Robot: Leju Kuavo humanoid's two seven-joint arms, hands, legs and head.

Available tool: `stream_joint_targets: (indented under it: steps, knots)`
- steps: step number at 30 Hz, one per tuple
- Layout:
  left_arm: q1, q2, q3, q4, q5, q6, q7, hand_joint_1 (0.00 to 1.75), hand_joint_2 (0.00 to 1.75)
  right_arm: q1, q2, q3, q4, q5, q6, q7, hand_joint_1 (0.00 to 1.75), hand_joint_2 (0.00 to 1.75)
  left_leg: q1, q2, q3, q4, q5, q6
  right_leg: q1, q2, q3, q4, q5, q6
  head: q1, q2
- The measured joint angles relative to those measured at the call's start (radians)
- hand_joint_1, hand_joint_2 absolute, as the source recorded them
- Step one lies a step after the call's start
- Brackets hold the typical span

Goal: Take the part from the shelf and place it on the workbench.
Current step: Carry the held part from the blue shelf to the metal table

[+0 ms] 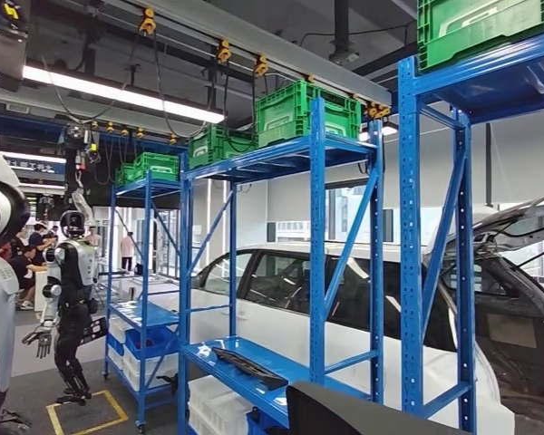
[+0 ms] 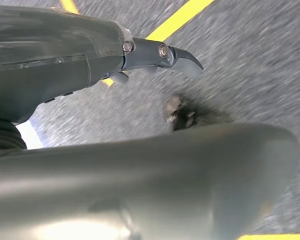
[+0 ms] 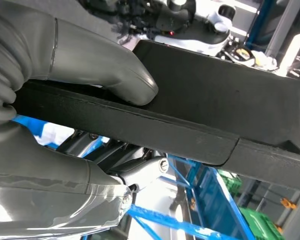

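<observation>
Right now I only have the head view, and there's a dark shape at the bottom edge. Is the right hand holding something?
Observer: Yes. The right wrist view shows the right hand gripping a flat black part.
Operator: And the left hand?
Observer: The left hand holds nothing; it hangs over grey floor marked with yellow lines.

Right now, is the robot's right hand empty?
No. In the right wrist view, the right hand grips a long black part, thumb pressed on its flat face.
</observation>
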Motion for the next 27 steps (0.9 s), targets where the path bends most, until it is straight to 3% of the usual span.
stream_joint_targets:
  steps: [1,3,6,8,9,11,13,14,16,17,19,21,22,23,24,25,27]
  knots:
    - [0.004,-0.001,0.000,0.000,-0.002,0.002,0.010,0.00,1.75,0.000,0.000,0.000,-0.001,0.000,0.000,-0.001,1.75,1.75,0.002,-0.010,-0.005,-0.001,0.002,-0.006,-0.002,-0.013,0.001,-0.006,0.000,-0.002,0.000,0.000]
    - [0.012,-0.004,0.000,0.000,-0.006,0.009,0.034,0.00,1.75,0.002,-0.001,0.000,-0.002,0.001,-0.002,-0.003,1.75,1.75,-0.002,0.010,-0.019,0.024,-0.017,-0.015,-0.007,-0.039,0.004,-0.017,0.004,-0.009,0.000,0.000]
    - [0.016,-0.006,0.000,0.000,-0.012,0.018,0.065,0.00,1.75,0.014,-0.004,-0.001,-0.004,0.004,-0.008,-0.006,1.75,1.75,0.002,0.085,-0.093,0.190,-0.108,-0.031,-0.007,-0.086,0.006,-0.022,0.007,-0.014,0.000,0.000]
    - [0.021,-0.005,0.003,-0.003,-0.010,0.035,0.087,0.00,1.75,0.023,-0.007,-0.002,-0.003,0.010,-0.013,-0.010,1.75,1.75,0.009,0.101,-0.126,0.272,-0.132,-0.040,-0.006,-0.117,0.007,-0.021,0.005,-0.014,0.001,0.000]
    - [0.025,-0.004,0.007,-0.006,-0.006,0.048,0.098,0.00,1.75,0.027,-0.008,-0.002,-0.003,0.013,-0.017,-0.013,1.75,1.75,0.012,0.106,-0.115,0.257,-0.117,-0.043,-0.006,-0.129,0.007,-0.021,0.004,-0.012,0.001,0.000]
    - [0.034,0.002,0.017,-0.017,0.005,0.067,0.113,0.00,1.75,0.033,-0.009,-0.003,-0.004,0.018,-0.024,-0.020,1.75,1.75,0.017,0.131,-0.045,0.130,-0.056,-0.047,-0.007,-0.150,0.012,-0.020,0.000,-0.005,0.001,0.000]
    - [0.036,0.014,0.028,-0.029,0.016,0.072,0.115,0.00,1.75,0.038,-0.009,-0.005,-0.005,0.023,-0.028,-0.028,1.75,1.75,0.012,0.167,0.013,0.018,-0.020,-0.041,-0.002,-0.167,0.015,-0.018,-0.005,0.004,0.001,0.000]
    - [0.036,0.021,0.034,-0.036,0.023,0.071,0.112,0.00,1.75,0.039,-0.009,-0.006,-0.005,0.025,-0.030,-0.032,1.75,1.75,0.008,0.177,0.022,-0.004,-0.017,-0.035,0.000,-0.175,0.016,-0.017,-0.006,0.009,0.000,0.000]
    - [0.040,0.036,0.050,-0.050,0.039,0.070,0.102,0.00,1.75,0.040,-0.009,-0.010,-0.006,0.025,-0.032,-0.040,1.75,1.75,0.003,0.163,0.018,-0.006,-0.017,-0.020,0.001,-0.192,0.020,-0.019,-0.007,0.019,0.000,0.000]
    - [0.043,0.044,0.058,-0.057,0.046,0.069,0.098,0.00,1.75,0.041,-0.009,-0.013,-0.006,0.024,-0.035,-0.044,1.75,1.75,0.003,0.154,0.018,-0.008,-0.014,-0.012,-0.002,-0.189,0.021,-0.017,-0.013,0.024,0.000,0.000]
    - [0.045,0.057,0.074,-0.074,0.057,0.069,0.097,0.00,1.75,0.047,-0.011,-0.024,-0.007,0.023,-0.041,-0.053,1.75,1.75,0.005,0.137,0.017,-0.012,-0.008,0.001,-0.006,-0.152,0.003,0.033,-0.054,0.029,0.000,0.000]
    - [0.043,0.068,0.090,-0.090,0.074,0.075,0.100,0.00,1.75,0.057,-0.014,-0.037,-0.008,0.024,-0.045,-0.059,1.75,1.75,0.003,0.116,0.015,-0.013,-0.005,0.010,-0.006,-0.105,-0.055,0.168,-0.126,0.028,0.000,0.000]
    - [0.042,0.071,0.101,-0.097,0.086,0.079,0.101,0.00,1.75,0.064,-0.016,-0.045,-0.008,0.025,-0.045,-0.060,1.75,1.75,0.001,0.103,0.014,-0.013,-0.004,0.013,-0.006,-0.095,-0.087,0.238,-0.153,0.026,0.000,0.000]
    - [0.041,0.073,0.111,-0.103,0.100,0.082,0.101,0.00,1.75,0.070,-0.017,-0.052,-0.008,0.025,-0.045,-0.060,1.75,1.75,-0.002,0.090,0.014,-0.013,-0.003,0.015,-0.005,-0.090,-0.108,0.281,-0.162,0.024,0.000,0.000]
    - [0.039,0.074,0.122,-0.108,0.113,0.084,0.100,0.00,1.75,0.074,-0.017,-0.058,-0.008,0.026,-0.044,-0.060,1.75,1.75,-0.004,0.078,0.014,-0.013,-0.002,0.016,-0.003,-0.087,-0.111,0.285,-0.150,0.021,0.000,0.000]
    - [0.038,0.074,0.133,-0.111,0.125,0.086,0.100,0.00,1.75,0.077,-0.018,-0.063,-0.008,0.026,-0.043,-0.060,1.75,1.75,-0.006,0.065,0.015,-0.012,-0.002,0.017,-0.002,-0.083,-0.095,0.246,-0.120,0.017,0.000,0.000]
    - [0.033,0.073,0.151,-0.115,0.140,0.089,0.098,0.00,1.75,0.077,-0.018,-0.071,-0.008,0.027,-0.039,-0.061,1.75,1.75,-0.009,0.040,0.016,-0.009,-0.001,0.016,0.000,-0.047,-0.032,0.106,-0.043,0.006,0.000,0.000]
